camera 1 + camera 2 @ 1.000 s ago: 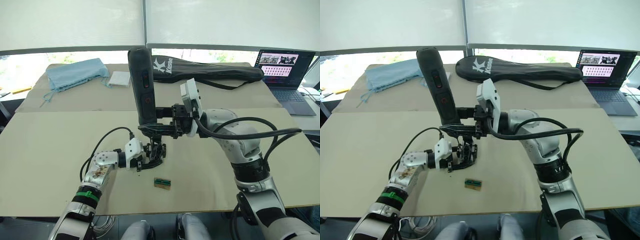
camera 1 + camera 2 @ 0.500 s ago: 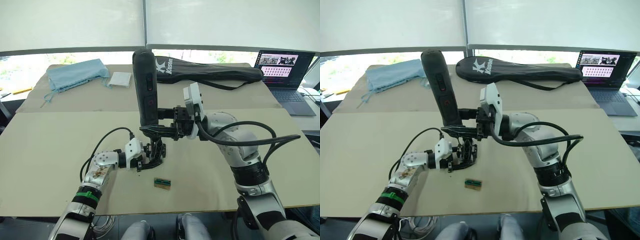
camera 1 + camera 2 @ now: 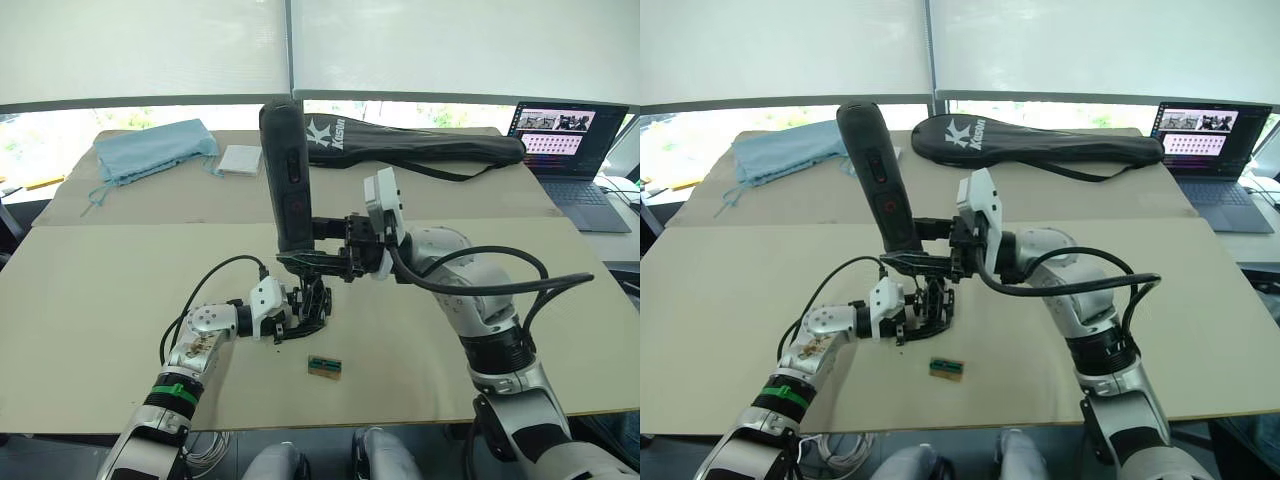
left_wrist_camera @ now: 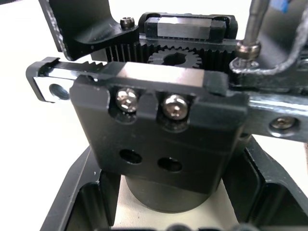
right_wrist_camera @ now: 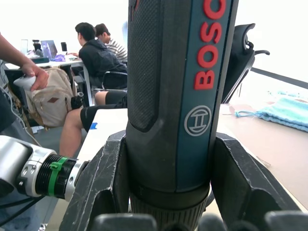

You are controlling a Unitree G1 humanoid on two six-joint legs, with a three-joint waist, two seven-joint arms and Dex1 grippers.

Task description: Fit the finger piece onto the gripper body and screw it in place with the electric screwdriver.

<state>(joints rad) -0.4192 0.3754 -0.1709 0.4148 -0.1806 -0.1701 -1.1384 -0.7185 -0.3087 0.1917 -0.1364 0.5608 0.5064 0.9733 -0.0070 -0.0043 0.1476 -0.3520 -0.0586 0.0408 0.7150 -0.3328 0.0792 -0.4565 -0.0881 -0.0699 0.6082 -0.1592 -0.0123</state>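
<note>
The right gripper (image 3: 322, 258) is closed around the electric screwdriver (image 3: 284, 175) and holds it almost straight up, leaning a little. It grips the tool near its lower end. In the right wrist view the two black fingers (image 5: 103, 187) press on both sides of the thick tool body.

The gripper body (image 3: 312, 305) sits on the table (image 3: 90, 300), right under the screwdriver. The left gripper (image 3: 296, 316) has its fingers spread a little and closed on the round base of the gripper body. In the left wrist view the gripper body (image 4: 159, 125) shows two shiny screws side by side, two empty holes under them, and gear teeth behind. The thin metal bit (image 4: 250, 29) of the screwdriver comes down to a screw head at one side of the gripper body.

I cannot tell the finger piece apart from the other black parts.

A small green-and-tan box (image 3: 324, 366) lies on the table just in front of the gripper body, not touching it. Well behind the screwdriver lie a long black bag (image 3: 420, 145), a blue cloth (image 3: 150, 145) and a small white pad (image 3: 240, 157). A laptop (image 3: 575, 150) stands beside the end of the bag.
</note>
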